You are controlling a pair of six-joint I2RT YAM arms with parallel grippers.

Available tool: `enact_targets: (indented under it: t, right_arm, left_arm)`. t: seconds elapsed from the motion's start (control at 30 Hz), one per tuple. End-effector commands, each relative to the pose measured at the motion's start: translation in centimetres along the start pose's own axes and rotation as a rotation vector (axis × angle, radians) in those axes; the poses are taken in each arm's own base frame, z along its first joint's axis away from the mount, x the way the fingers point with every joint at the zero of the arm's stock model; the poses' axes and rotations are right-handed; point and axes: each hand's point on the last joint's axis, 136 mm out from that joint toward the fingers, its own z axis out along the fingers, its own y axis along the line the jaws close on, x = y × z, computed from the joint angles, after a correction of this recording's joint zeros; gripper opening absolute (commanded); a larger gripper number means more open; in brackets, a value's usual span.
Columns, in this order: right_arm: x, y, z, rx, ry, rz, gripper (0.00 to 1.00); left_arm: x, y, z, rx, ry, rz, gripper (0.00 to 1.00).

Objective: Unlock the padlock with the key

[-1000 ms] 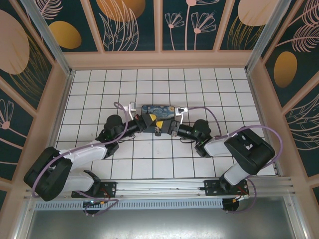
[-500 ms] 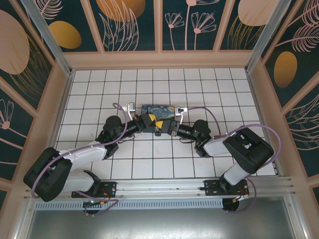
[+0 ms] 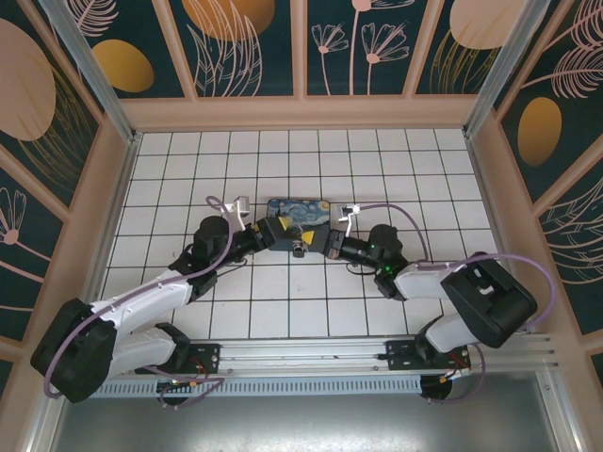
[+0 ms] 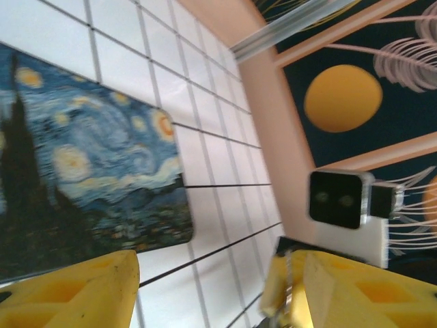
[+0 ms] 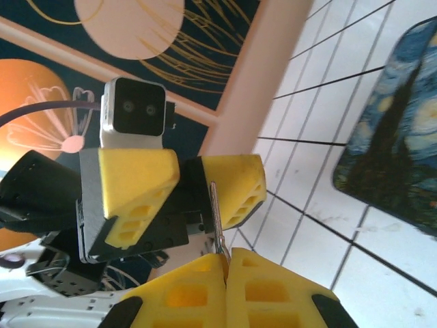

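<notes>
tiled floor [image 3: 188,169]; right gripper [image 5: 225,263] pinches the key [image 5: 216,212] (left gripper [image 4: 205,273] spread wide)

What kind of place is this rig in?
Probably a purpose-built robot test cell, not a real room: white grid-tiled floor, dark floral-print wall panels in pale wooden frames, and an aluminium mounting rail along the near edge.

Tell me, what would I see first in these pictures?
The swirly blue-and-yellow painted mat in the middle of the white tiled floor jumps out, with the left arm and right arm meeting at its near side. Up close, the bright yellow right gripper pinches a thin metal piece, facing the open left gripper.
</notes>
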Motion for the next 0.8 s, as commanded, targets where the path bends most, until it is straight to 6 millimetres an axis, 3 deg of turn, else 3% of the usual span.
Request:
enact_targets:
  t: [0.0,0.13,0.27,0.33,0.6,0.77]
  right_arm:
    - [-0.4,-2.7,-1.4,0.150,-0.012,-0.006,0.00]
    - [-1.5,-4.9,-3.7,0.328,-0.027,-0.003,0.00]
    - [-2.6,-5.1,-6.4,0.381,-0.078,0.006,0.00]
    - [-3.1,-5.0,-7.2,0.404,-0.094,-0.003,0.00]
    - [-5.0,-3.9,-9.0,0.421,-0.152,-0.044,0.00]
    - [-5.9,-3.6,-9.1,0.415,-0.159,-0.058,0.00]
  left_arm:
    - [1.8,3.3,0.1,-0.171,0.067,0.098,0.62]
    - [5.3,4.5,1.1,-0.294,0.142,0.174,0.64]
    - [6.1,5.0,2.3,-0.371,0.118,0.236,0.66]
    - [6.6,5.3,3.1,-0.424,0.137,0.298,0.73]
    - [8.5,7.3,5.6,-0.545,0.171,0.370,0.81]
    - [8.5,8.6,6.4,-0.626,0.174,0.386,0.71]
